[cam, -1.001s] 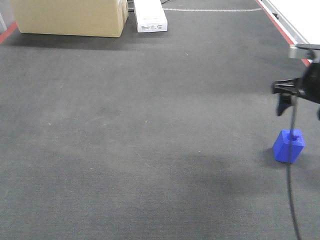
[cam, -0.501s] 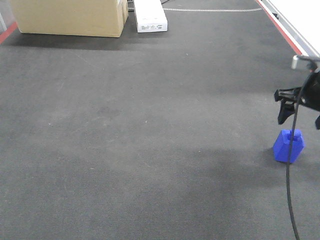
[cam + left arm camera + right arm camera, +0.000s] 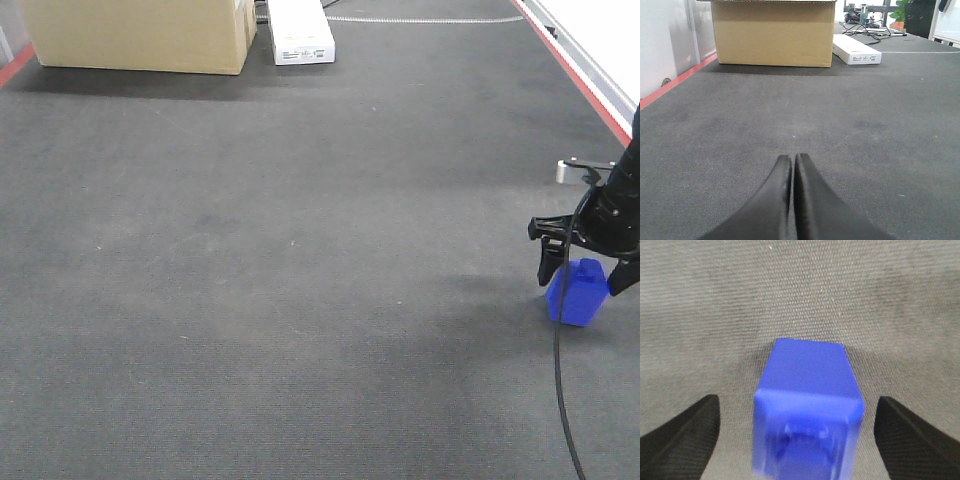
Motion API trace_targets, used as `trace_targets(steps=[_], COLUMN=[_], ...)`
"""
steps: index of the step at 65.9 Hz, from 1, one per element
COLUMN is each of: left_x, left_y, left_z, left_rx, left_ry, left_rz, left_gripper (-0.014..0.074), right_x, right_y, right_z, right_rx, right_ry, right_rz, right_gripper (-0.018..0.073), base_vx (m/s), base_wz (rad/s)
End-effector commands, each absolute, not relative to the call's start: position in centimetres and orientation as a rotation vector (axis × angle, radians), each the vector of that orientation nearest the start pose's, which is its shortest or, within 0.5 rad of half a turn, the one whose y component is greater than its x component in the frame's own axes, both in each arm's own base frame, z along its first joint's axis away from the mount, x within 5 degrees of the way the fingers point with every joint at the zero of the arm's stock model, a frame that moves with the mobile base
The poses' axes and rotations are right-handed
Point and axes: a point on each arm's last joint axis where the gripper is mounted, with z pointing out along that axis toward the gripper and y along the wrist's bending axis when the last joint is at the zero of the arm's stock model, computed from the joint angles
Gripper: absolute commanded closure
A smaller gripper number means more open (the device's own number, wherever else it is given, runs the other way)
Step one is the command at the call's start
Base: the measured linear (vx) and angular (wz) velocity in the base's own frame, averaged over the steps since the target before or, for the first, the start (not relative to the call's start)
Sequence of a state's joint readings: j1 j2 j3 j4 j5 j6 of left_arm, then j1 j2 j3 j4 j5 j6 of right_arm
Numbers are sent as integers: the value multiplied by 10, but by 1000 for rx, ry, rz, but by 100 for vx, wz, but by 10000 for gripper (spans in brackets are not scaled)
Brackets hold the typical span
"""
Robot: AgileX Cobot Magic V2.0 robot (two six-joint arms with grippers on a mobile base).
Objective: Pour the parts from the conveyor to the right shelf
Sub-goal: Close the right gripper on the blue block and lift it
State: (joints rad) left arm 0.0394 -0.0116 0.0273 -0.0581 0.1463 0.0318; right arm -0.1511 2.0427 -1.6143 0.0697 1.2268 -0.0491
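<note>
Right pincer (image 3: 580,283) (image 3: 797,407): spread wide and holding nothing; its 2 black fingers stand 1 on each side of the block, and the wrist view shows a gap at both sides.
Block: small bright-blue plastic cube-like block (image 3: 577,297) (image 3: 807,390), upright on the belt between those fingers, at the right of the front view; its near face is blurred in the wrist view.
Belt: wide dark grey, finely textured fabric-like conveyor belt (image 3: 300,250) (image 3: 865,125) (image 3: 790,290) with a thin red edge strip (image 3: 575,70) (image 3: 675,82).
Cable: thin black cable (image 3: 560,380) hangs from the right arm, crossing in front of the block's left side.
Left pincer (image 3: 791,159): 2 black fingers pressed together, nothing between them, raised over bare belt.
Far end: large tan cardboard box (image 3: 140,35) (image 3: 772,32) on the belt, with a flat white rectangular carton (image 3: 300,35) (image 3: 857,50) just beside it, both well apart from the block.
</note>
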Motion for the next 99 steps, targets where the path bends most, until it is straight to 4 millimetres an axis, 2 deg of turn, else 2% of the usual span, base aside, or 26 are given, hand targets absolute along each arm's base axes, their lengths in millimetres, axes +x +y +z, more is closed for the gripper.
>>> trace_targets(steps=[1,6,7,13,18,22,23,35,45,51,58,79,87,99], left_x=[56,56,56,56,56,56,56,56,56,56,56,56,56,56], left_y=[1,1,1,1,1,1,1,1,1,1,1,1,1,1], left_z=[205,205,205,205,205,205,205,205,205,205,205,205,205,205], left_rx=[-55,-55,-55,-55,-55,-55,-55,-55,-55,-55,-55,-55,-55,-55], left_ry=[1545,1545,1545,1545,1545,1545,1545,1545,1545,1545,1545,1545,1545,1545], left_rz=[-12,-12,-12,-12,-12,-12,-12,-12,-12,-12,-12,-12,-12,-12], left_gripper=[603,603,603,603,603,603,603,603,603,603,603,603,603,603], right_x=[399,400,400,401,401,401,401,396,383,367,342,243,206,164], right_y=[-55,-55,-56,-56,-56,-56,-55,-58,-57,-53,-48,-30,-20,-12], right_z=[229,225,221,215,213,216,217,240,276,298,316,361,364,351], right_rx=[181,191,210,216,210,186,183,140,123,125,93,16,-26,-30], right_ry=[3101,3109,3121,3143,3147,3143,3138,3074,2986,2898,2795,2393,2267,2180], right_rz=[93,94,96,102,102,101,101,40,-3,10,9,-25,-7,16], right_gripper=[-17,26,81,219,391,568,577,568,566,566,566,566,566,566], base_vx=[0,0,0,0,0,0,0,0,0,0,0,0,0,0], base_wz=[0,0,0,0,0,0,0,0,0,0,0,0,0,0])
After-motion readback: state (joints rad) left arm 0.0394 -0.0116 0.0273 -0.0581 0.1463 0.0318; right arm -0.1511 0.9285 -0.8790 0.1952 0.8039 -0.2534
